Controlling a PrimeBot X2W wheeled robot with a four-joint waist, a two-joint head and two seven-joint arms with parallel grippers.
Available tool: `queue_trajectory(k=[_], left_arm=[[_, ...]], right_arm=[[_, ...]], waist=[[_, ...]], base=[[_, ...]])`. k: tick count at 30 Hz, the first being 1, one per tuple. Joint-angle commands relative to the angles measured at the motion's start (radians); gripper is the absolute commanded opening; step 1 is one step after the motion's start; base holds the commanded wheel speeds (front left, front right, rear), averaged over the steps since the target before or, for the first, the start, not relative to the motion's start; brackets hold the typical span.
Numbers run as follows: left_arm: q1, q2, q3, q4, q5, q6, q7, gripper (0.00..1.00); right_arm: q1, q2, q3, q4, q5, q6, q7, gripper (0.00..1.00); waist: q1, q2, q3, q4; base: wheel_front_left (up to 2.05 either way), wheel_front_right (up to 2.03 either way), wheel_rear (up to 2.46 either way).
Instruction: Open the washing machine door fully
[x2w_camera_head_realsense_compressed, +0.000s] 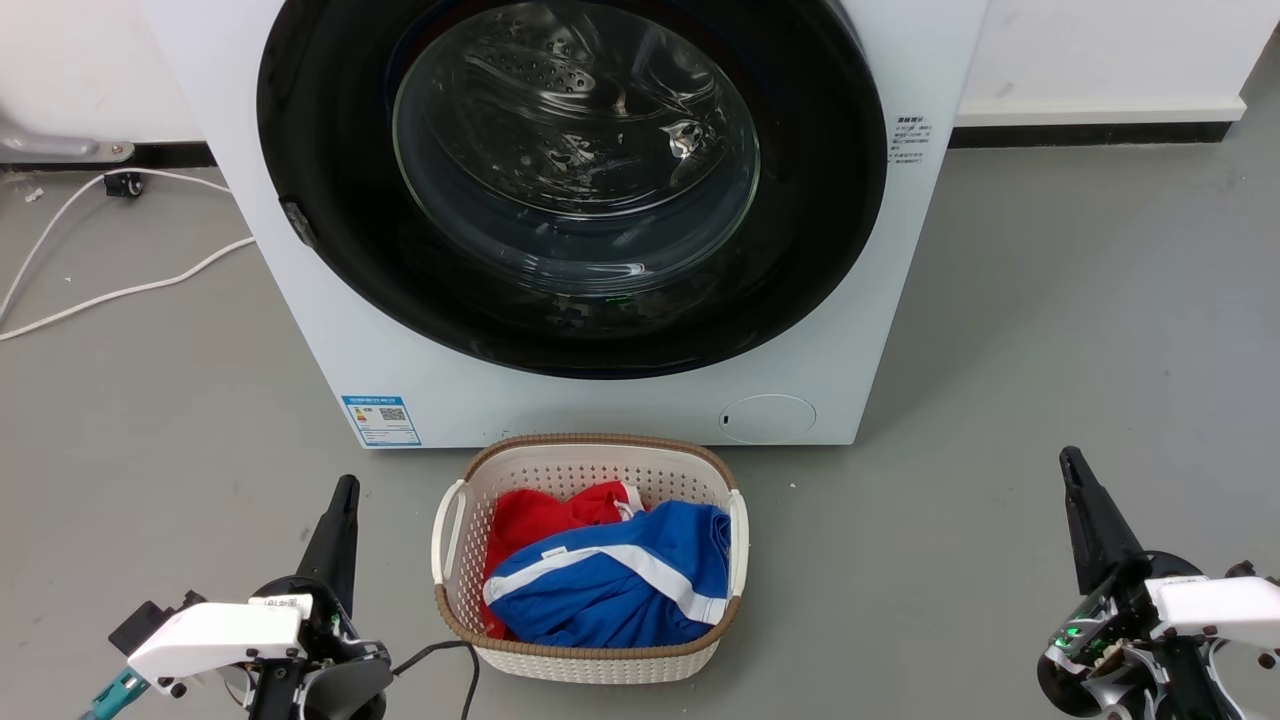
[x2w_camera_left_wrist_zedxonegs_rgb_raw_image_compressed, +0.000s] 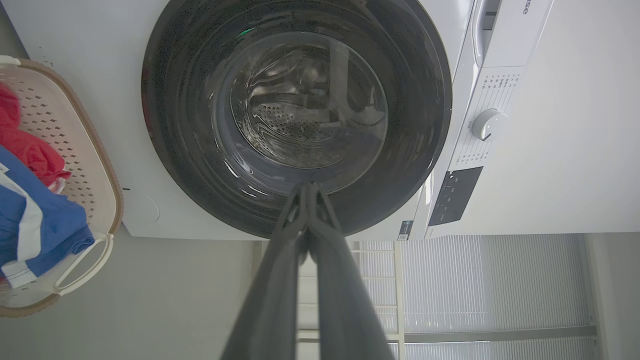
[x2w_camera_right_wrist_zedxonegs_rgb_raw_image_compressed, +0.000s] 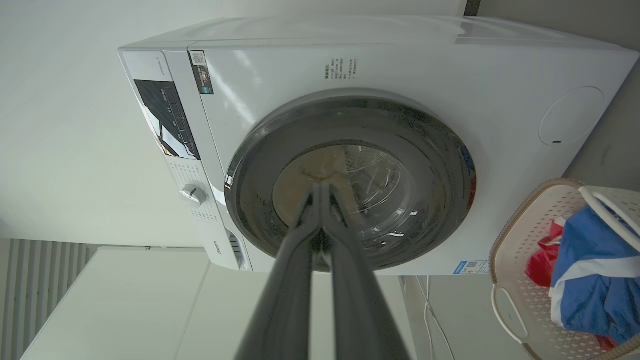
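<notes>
The washing machine door (x2w_camera_head_realsense_compressed: 570, 180) is a big round glossy black ring with a bulging clear glass window. It lies flat against the white machine front (x2w_camera_head_realsense_compressed: 420, 390), closed, and also appears in the left wrist view (x2w_camera_left_wrist_zedxonegs_rgb_raw_image_compressed: 297, 115) and right wrist view (x2w_camera_right_wrist_zedxonegs_rgb_raw_image_compressed: 350, 185). My left gripper (x2w_camera_head_realsense_compressed: 345, 487) rests low at the lower left, fingers pressed together with nothing between them (x2w_camera_left_wrist_zedxonegs_rgb_raw_image_compressed: 307, 187). Low at the lower right, my right gripper (x2w_camera_head_realsense_compressed: 1070, 460) is likewise shut and empty (x2w_camera_right_wrist_zedxonegs_rgb_raw_image_compressed: 320, 186). Both are well short of the door.
A white plastic laundry basket (x2w_camera_head_realsense_compressed: 590, 455) with red and blue clothes (x2w_camera_head_realsense_compressed: 610, 580) stands on the grey floor right in front of the machine, between my grippers. White cables (x2w_camera_head_realsense_compressed: 120, 290) trail on the floor at the left. A wall with skirting runs behind.
</notes>
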Motion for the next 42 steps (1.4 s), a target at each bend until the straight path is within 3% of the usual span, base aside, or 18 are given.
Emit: queue_trajectory(k=[1,40,41,42], left_arm=[[-0.011,-0.001,0.003,0.001,0.004,-0.003,0.004,0.00],[-0.011,-0.003,0.006,0.001,0.007,-0.003,0.005,0.00],[0.000,-0.003,0.002,0.001,0.003,0.000,0.004,1.00],[0.000,-0.003,0.002,0.001,0.003,0.000,0.004,1.00]], right_arm=[[-0.011,0.003,-0.002,0.001,-0.005,0.003,0.001,0.00],[-0.012,0.007,-0.006,0.002,-0.009,0.003,0.006,0.00],[0.000,0.003,-0.004,0.001,-0.002,0.000,0.001,1.00],[0.000,0.003,-0.004,0.001,-0.002,0.000,0.001,1.00]], waist=[[0.0000,0.0000,0.000,0.000],[0.0000,0.0000,0.000,0.000],[0.0000,0.0000,0.000,0.000],[0.0000,0.0000,0.000,0.000]], base=[[0.00,0.00,0.00],[0.00,0.00,0.00],[0.00,0.00,0.00],[0.00,0.00,0.00]])
